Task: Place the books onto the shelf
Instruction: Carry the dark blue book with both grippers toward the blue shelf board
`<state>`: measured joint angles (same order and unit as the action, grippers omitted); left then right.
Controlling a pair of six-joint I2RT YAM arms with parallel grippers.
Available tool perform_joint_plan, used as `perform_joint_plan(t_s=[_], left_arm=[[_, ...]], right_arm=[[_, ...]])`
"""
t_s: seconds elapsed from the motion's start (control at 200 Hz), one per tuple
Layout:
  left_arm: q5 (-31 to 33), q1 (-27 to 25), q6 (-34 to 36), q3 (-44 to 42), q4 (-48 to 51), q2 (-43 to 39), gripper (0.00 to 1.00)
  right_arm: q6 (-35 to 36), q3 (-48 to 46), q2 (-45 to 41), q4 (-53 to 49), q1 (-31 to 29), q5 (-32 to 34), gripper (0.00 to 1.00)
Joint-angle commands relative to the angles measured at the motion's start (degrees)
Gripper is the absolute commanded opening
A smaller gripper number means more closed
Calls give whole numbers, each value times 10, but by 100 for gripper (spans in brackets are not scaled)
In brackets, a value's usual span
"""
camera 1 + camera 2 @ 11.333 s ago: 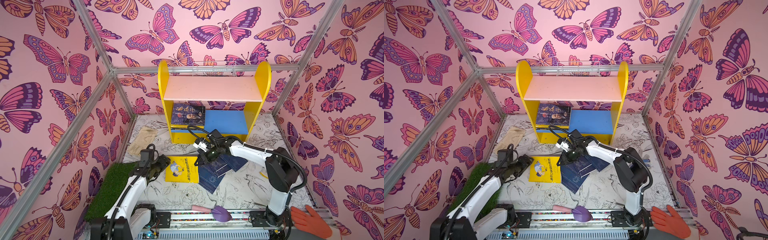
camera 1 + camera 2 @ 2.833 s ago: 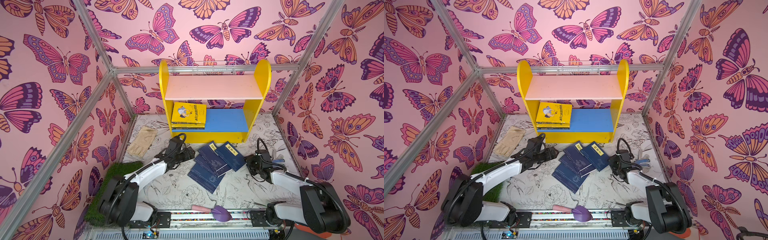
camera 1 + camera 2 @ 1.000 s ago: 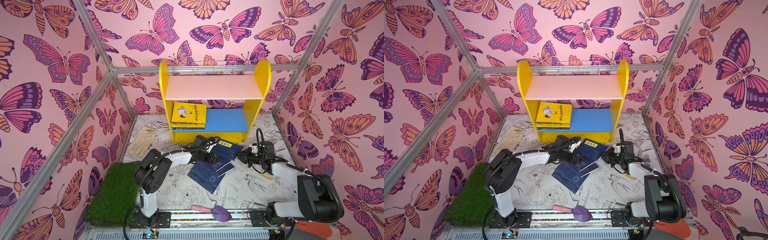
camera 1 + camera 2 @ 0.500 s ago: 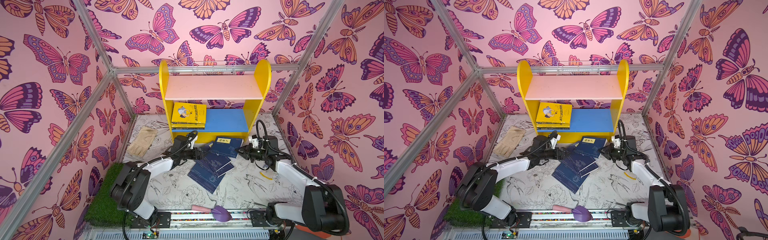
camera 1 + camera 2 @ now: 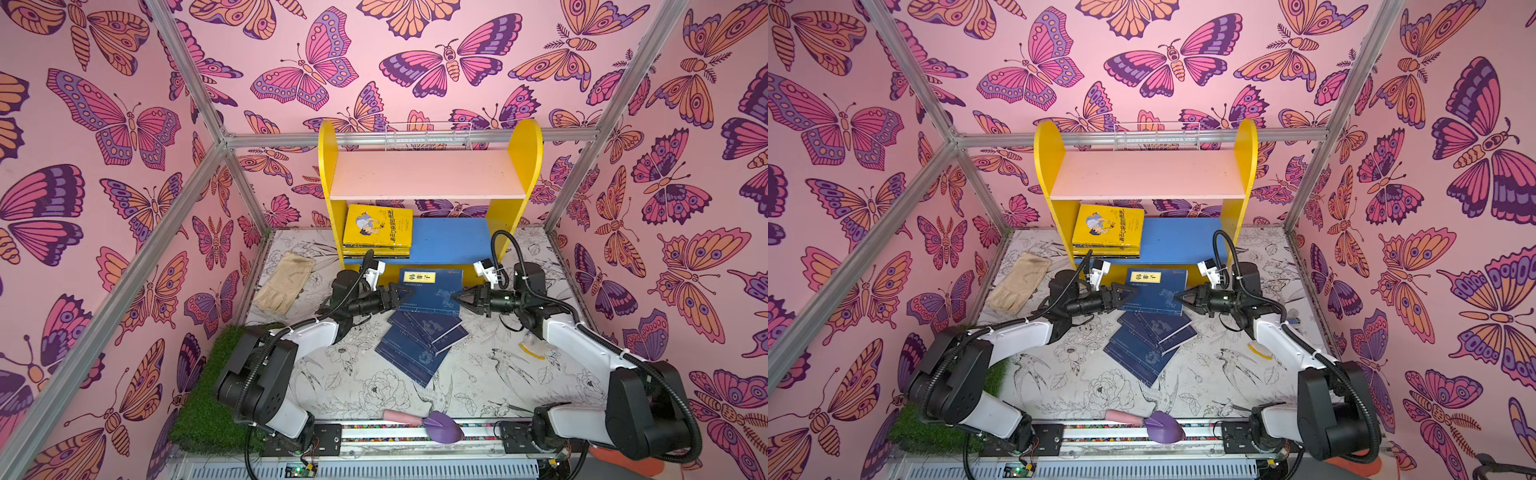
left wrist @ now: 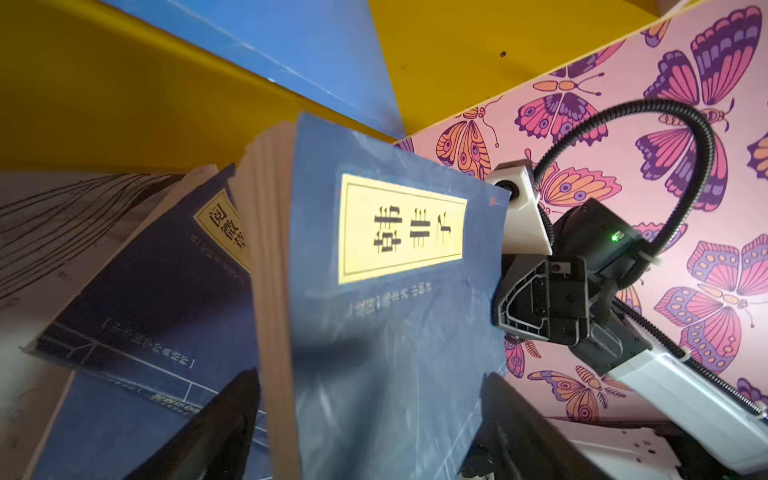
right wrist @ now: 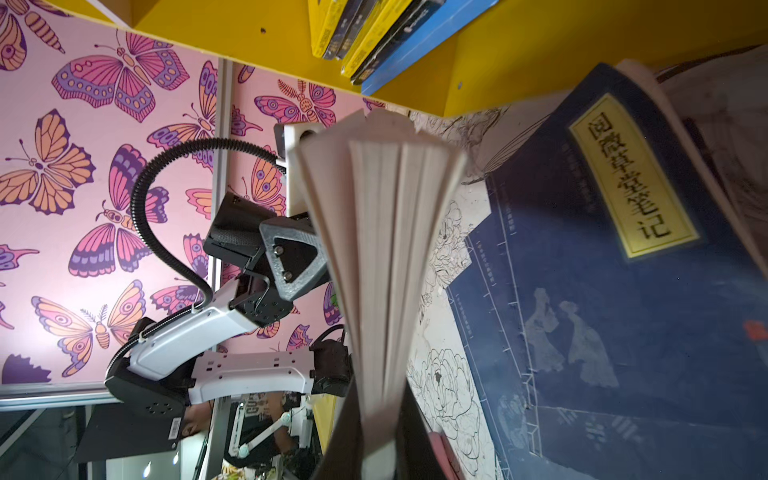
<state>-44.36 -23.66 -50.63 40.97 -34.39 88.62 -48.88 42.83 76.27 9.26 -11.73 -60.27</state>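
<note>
Left gripper has moved in to the left edge of the lifted navy book. Its jaws are wide, astride that edge; contact unclear. Right gripper pinches the book's right edge, just in front of the shelf. Other navy books lie on the floor. A yellow stack sits on the blue board.

Navy book, yellow shelf, pink butterfly walls.

Your left arm: stretched in from lower left.
Your left gripper: jaws apart, centre frame; grip unclear.
Your right gripper: facing it, clamped on navy book.
</note>
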Motion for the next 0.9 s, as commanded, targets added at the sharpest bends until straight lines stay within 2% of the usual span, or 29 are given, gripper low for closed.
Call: perform_joint_plan(t_s=[0.0,0.095,0.2,0.331,0.386,0.496,0.711,0.897], left_arm=[[-29,2,5,-7,-27,-5,53],[-39,0,10,-6,-26,-16,18],[-43,-6,19,-5,-21,-29,0],[-10,-13,21,-9,-18,-49,0],[15,-17,21,-10,-18,-59,0],[80,-33,14,-13,-41,-79,0],[194,-71,-39,1,-155,-72,0],[266,-89,-36,14,-152,-68,0]], right_arm=[[1,35,13,33,-2,-16,0],[10,44,24,22,-2,-3,0],[14,51,34,9,-1,30,3],[-25,40,41,68,-1,72,14],[-69,23,42,131,-1,77,26],[-131,-6,38,231,-10,86,41],[-131,-19,-5,248,-41,115,49],[-151,-40,-40,279,-47,154,50]])
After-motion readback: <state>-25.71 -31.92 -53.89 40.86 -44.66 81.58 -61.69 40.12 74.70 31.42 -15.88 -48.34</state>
